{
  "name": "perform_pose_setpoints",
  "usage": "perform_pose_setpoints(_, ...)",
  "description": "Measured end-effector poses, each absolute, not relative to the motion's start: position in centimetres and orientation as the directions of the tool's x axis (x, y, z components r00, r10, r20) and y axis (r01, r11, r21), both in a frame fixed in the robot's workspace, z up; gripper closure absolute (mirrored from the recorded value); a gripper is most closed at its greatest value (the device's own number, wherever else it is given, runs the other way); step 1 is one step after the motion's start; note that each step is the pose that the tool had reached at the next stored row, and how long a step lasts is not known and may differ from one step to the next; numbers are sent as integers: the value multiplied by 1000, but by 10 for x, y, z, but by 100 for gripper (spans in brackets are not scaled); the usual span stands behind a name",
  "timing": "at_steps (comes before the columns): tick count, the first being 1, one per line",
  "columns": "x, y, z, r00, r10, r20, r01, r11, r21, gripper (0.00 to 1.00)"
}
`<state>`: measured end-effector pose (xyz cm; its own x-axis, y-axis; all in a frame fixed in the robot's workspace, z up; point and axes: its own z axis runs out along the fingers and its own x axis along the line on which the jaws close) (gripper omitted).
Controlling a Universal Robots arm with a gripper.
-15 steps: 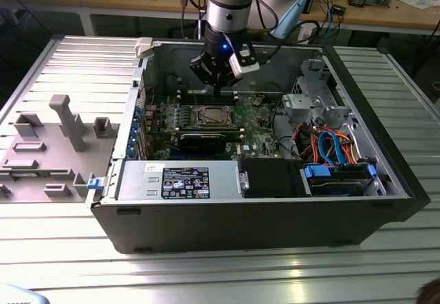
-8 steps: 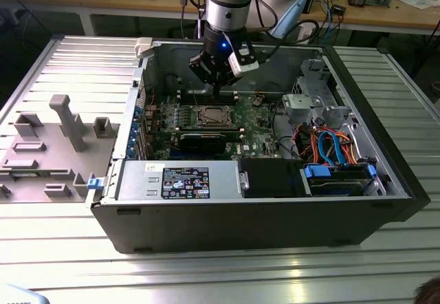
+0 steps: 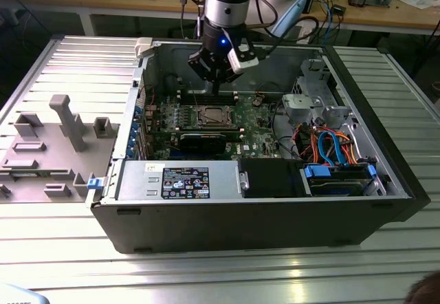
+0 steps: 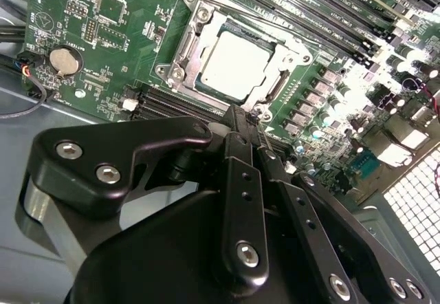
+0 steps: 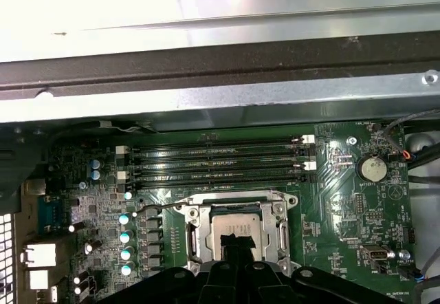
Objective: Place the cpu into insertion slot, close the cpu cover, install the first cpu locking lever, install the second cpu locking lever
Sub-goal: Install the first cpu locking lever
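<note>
Already the cpu (image 4: pixel 236 64) lies flat in the insertion slot (image 4: pixel 180 51), directly below and just ahead of the gripper (image 4: pixel 244 126), with the cpu cover (image 4: pixel 282 84) framing it. The gripper's black fingers (image 4: pixel 237 180) are pressed together and carry nothing; their tips hover above the socket's near edge, apart from it as far as I can judge. In the exterior view the gripper (image 3: pixel 214 78) hangs over the green motherboard (image 3: pixel 258 133) inside the case (image 3: pixel 240 221). Doing the lever work well likely means a slow, squarely aligned descent that avoids scraping the socket rim.
</note>
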<state>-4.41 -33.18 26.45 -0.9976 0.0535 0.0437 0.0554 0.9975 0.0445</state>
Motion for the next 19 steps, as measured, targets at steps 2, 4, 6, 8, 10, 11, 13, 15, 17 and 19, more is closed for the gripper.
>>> perform_pose_setpoints(2,-45,-332,264,-998,53,44,55,997,45,89)
perform_pose_setpoints(4,-47,-332,265,-998,54,44,55,997,45,89)
perform_pose_setpoints(6,-48,-332,265,-998,53,44,55,997,44,89)
perform_pose_setpoints(8,-48,-332,265,-998,53,44,55,997,45,89)
perform_pose_setpoints(10,-49,-332,265,-998,53,44,55,997,45,89)
perform_pose_setpoints(11,-50,-332,265,-998,53,44,55,997,45,89)
perform_pose_setpoints(13,-50,-332,265,-998,54,44,55,997,45,89)
perform_pose_setpoints(15,-51,-332,265,-998,53,44,55,997,45,89)
perform_pose_setpoints(17,-52,-332,265,-998,54,44,55,997,44,89)
perform_pose_setpoints(19,-53,-332,265,-998,53,44,55,997,45,89)
